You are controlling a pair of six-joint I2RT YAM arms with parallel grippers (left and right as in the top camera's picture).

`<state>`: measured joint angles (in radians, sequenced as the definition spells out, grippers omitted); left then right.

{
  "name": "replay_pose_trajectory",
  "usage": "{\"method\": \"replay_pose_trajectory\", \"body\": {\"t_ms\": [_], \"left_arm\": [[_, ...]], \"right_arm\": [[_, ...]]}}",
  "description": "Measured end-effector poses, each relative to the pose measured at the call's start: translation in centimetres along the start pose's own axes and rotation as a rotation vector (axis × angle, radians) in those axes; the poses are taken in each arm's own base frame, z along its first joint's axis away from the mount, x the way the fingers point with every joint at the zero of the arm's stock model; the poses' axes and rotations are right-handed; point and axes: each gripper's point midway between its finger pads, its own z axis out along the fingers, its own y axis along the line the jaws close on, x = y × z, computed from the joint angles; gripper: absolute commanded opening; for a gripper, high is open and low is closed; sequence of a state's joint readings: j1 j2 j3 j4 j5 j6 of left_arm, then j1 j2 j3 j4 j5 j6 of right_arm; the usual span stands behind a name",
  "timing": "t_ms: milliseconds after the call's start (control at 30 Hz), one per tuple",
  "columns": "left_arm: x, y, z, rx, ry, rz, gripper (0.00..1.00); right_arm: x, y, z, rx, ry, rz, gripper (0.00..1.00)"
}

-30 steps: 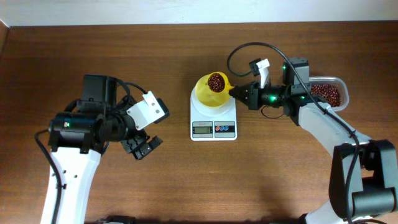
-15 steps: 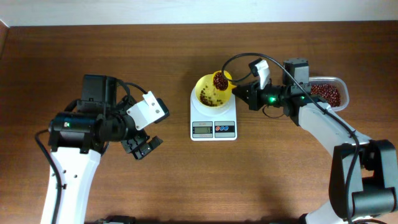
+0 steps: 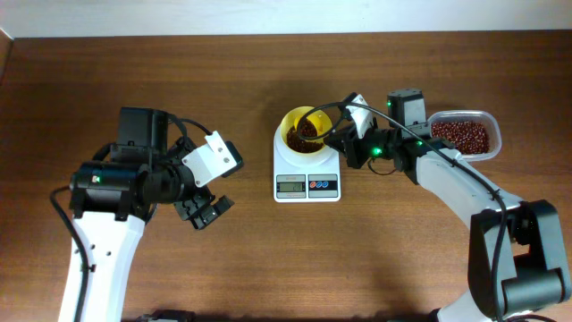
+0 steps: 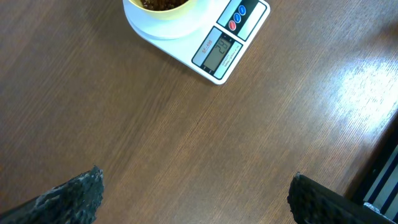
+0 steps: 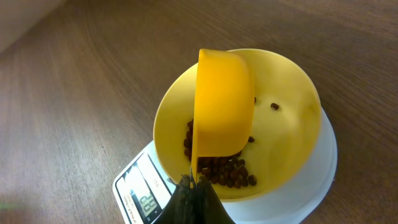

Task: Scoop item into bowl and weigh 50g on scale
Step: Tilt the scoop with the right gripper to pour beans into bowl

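Observation:
The pale yellow bowl stands on the white scale and holds dark red-brown beans. My right gripper is shut on the handle of a small yellow scoop, which is tipped on its side inside the bowl. The scale's display is lit. More beans fill the clear container at the right. My left gripper is open and empty, left of the scale; its view shows the scale and the bowl's rim.
The clear plastic container stands on the table behind the right arm. The table's far edge meets a pale wall. The left arm's body sits over the table's left half.
The right gripper has moved left and rolled the scoop over. Some of the beans that sat in the scoop now lie in the bowl. The left arm has not moved.

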<state>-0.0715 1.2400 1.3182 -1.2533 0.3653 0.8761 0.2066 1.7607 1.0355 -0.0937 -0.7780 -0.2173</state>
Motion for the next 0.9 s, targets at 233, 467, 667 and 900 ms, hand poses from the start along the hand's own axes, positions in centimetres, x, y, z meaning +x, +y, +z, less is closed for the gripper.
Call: {"method": "replay_pose_trajectory", "body": {"t_ms": [233,467,667,900], "left_arm": [[0.0,0.0,0.0,0.000,0.000,0.000,0.99],[0.0,0.0,0.0,0.000,0.000,0.000,0.99],[0.0,0.0,0.0,0.000,0.000,0.000,0.99],[0.0,0.0,0.0,0.000,0.000,0.000,0.99]], "right_arm": [[-0.1,-1.2,0.0,0.084,0.007,-0.020,0.04],[-0.4,-1.9,-0.3,0.148,0.015,-0.070,0.04],[-1.8,-1.3,-1.2,0.167,-0.010,-0.138,0.04],[-1.0,-1.8,-1.0,0.243,0.042,-0.138,0.04]]}}
